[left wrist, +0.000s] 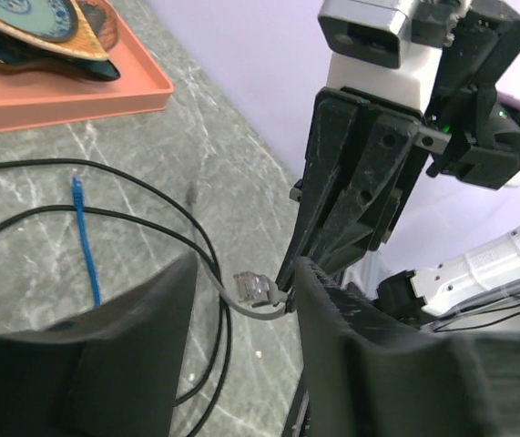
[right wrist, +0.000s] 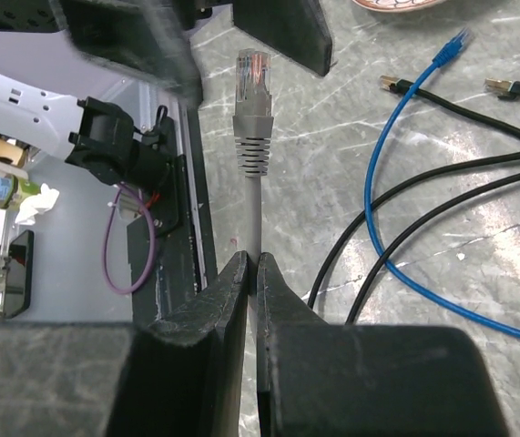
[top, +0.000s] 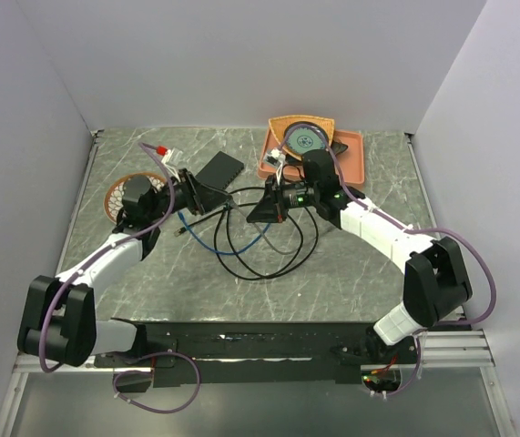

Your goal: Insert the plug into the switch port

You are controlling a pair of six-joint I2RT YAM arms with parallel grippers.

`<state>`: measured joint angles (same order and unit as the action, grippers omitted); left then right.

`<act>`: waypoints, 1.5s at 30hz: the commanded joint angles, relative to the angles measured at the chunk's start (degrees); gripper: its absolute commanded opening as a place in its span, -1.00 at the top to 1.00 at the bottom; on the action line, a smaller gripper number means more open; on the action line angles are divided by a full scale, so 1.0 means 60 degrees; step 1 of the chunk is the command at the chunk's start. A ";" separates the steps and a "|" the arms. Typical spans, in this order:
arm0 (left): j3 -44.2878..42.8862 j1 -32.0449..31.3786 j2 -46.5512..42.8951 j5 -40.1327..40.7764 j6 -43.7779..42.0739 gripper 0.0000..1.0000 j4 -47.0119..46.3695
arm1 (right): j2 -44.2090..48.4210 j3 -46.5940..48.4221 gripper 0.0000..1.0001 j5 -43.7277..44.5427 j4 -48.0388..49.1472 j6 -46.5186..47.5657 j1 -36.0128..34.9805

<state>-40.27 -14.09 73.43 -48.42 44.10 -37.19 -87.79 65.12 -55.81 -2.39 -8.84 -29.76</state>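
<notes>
The plug [right wrist: 252,71] is a clear connector on a grey cable [right wrist: 255,196], raised above the table. My right gripper [right wrist: 252,261] is shut on that cable a short way behind the plug. In the left wrist view the plug [left wrist: 252,289] hangs between the fingers of my left gripper [left wrist: 246,266], which stand apart on either side and touch nothing. In the top view my left gripper [top: 216,198] and right gripper [top: 258,212] meet tip to tip at mid-table. The flat black box [top: 219,170] lies just behind them. I cannot make out its switch port.
An orange tray [top: 355,159] with plates stands at the back right. Loops of black cable [top: 269,259] and a blue cable [top: 214,241] lie on the table under both grippers. A round woven mat [top: 118,193] sits by the left arm, and a small red-tipped item [top: 161,148] is part of that arm.
</notes>
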 commanded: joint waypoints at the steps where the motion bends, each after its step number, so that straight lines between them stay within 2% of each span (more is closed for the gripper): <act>1: -0.0378 -0.0127 0.0227 -0.0337 0.0267 0.19 -0.0774 | 0.0583 0.0088 1.00 0.0132 -0.0054 0.0184 -0.0109; 6: -0.0656 -0.0230 0.0491 -0.0469 0.0108 0.52 -0.0395 | 0.0657 0.0133 1.00 0.0322 -0.0216 0.0258 -0.0167; 10: -0.0846 -0.0318 0.0623 -0.0513 0.0165 0.98 -0.0393 | 0.0701 0.0220 1.00 0.0716 -0.0406 0.0389 -0.0255; 13: -0.0847 -0.0333 0.0492 -0.0397 0.0312 0.98 -0.0467 | 0.0817 0.0483 0.95 0.1373 -0.0845 0.0623 -0.0343; 15: -0.0876 -0.0333 0.0360 -0.0004 0.0297 0.98 -0.0205 | 0.1008 0.0572 0.82 0.1873 -0.1138 0.0828 -0.0401; 16: -0.0890 -0.0333 0.0215 0.0115 0.0283 0.97 -0.0116 | 0.1110 0.0644 0.75 0.2165 -0.1226 0.0887 -0.0460; 17: -0.0905 -0.0347 0.0141 0.0247 0.0297 0.98 -0.0014 | 0.1328 0.0631 0.47 0.2705 -0.1256 0.0946 -0.0504; 19: -0.0964 -0.0362 -0.0049 0.0614 0.0297 0.98 0.0308 | 0.1622 0.0398 0.17 0.3177 -0.1096 0.1019 -0.0635; 20: -0.0978 -0.0362 -0.0109 0.0731 0.0341 0.98 0.0368 | 0.1914 0.0309 -0.11 0.3715 -0.1008 0.1034 -0.0679; 22: -0.0993 -0.0362 -0.0269 0.1066 0.0399 0.98 0.0659 | 0.2165 0.0104 -0.33 0.4173 -0.0847 0.1107 -0.0811; 23: -0.1008 -0.0377 -0.0299 0.1214 0.0472 0.98 0.0777 | 0.2369 0.0074 -0.51 0.4726 -0.0817 0.1151 -0.0928; 26: -0.1139 -0.0377 -0.0402 0.1668 0.0589 0.98 0.1390 | 0.2619 0.0001 -0.73 0.5622 -0.0671 0.1297 -0.1351; 30: -0.1447 -0.0391 -0.0373 0.2079 0.0882 0.98 0.2081 | 0.2444 0.0220 -0.78 0.6984 -0.0642 0.1371 -0.1822; 33: -0.1491 -0.0391 -0.0387 0.2167 0.1219 0.98 0.2155 | 0.2020 0.0512 -0.78 0.7484 -0.0553 0.1357 -0.2085; 44: -0.1301 -0.0450 -0.0402 0.2387 0.1483 0.98 0.2126 | 0.0526 0.1524 -0.54 0.8130 -0.0261 0.1327 -0.2526; 45: -0.1301 -0.0450 -0.0344 0.2358 0.1484 0.98 0.2126 | 0.0467 0.1640 -0.46 0.8116 -0.0260 0.1313 -0.2555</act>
<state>-46.98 -16.38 72.69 -34.81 51.46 -22.74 -83.94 70.52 -9.32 -7.38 -1.37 -44.16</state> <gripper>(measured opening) 0.056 0.779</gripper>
